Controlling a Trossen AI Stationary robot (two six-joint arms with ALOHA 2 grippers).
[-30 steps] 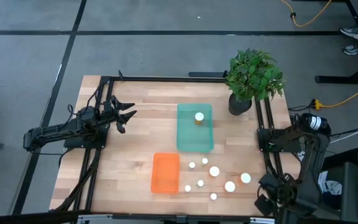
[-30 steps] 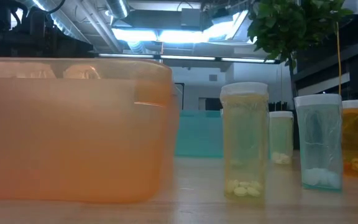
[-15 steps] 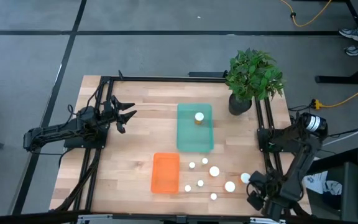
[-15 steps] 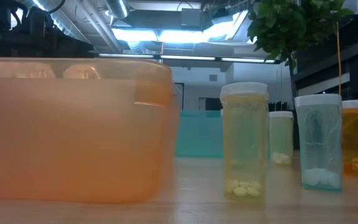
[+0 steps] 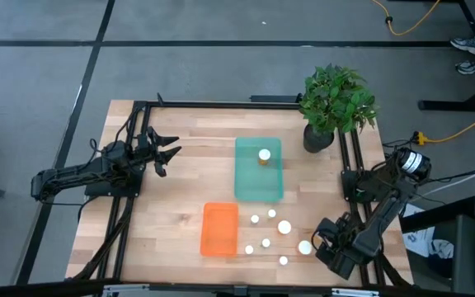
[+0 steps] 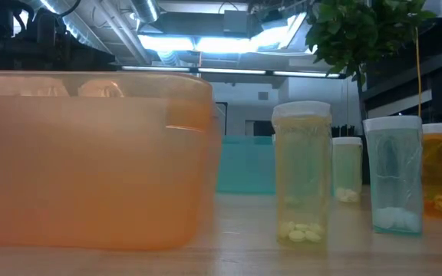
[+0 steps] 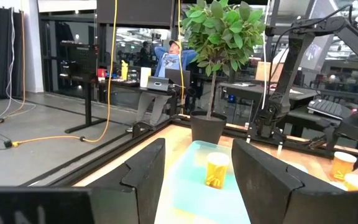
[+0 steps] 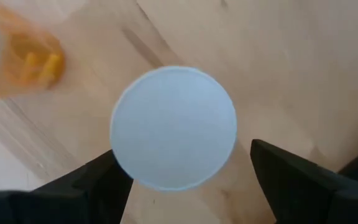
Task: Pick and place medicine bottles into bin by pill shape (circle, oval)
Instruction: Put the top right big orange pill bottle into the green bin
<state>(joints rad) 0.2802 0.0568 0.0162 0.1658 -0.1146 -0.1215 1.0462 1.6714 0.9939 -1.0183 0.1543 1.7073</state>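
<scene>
Since the bench [image 5: 171, 198] is seen from straight above, clock directions here read off that overhead picture, twelve being the potted plant's [image 5: 334, 103] far edge. At the middle lies the teal bin [image 5: 258, 188] with one medicine bottle [image 5: 264, 155] already standing in it; the orange bin [image 5: 219, 229] sits at six o'clock of it, holding no bottle so far as I can see. The loose bottles cluster at three o'clock of the orange bin, all upright, caps up.

The right arm is much the nearer. Its tool [image 5: 326, 239] hangs directly above the wide-capped bottle [image 8: 173, 127] at the cluster's three o'clock end, fingers spread to either side of the white cap and not touching it. That bottle's long axis is vertical, in line with the tool, so the coming move is probably a straight descent and a squeeze. A neighbouring bottle [image 5: 305, 247] stands just beside, at nine o'clock.

The left tool [image 5: 165, 154] waits, fingers apart, well away at nine o'clock of the teal bin.
</scene>
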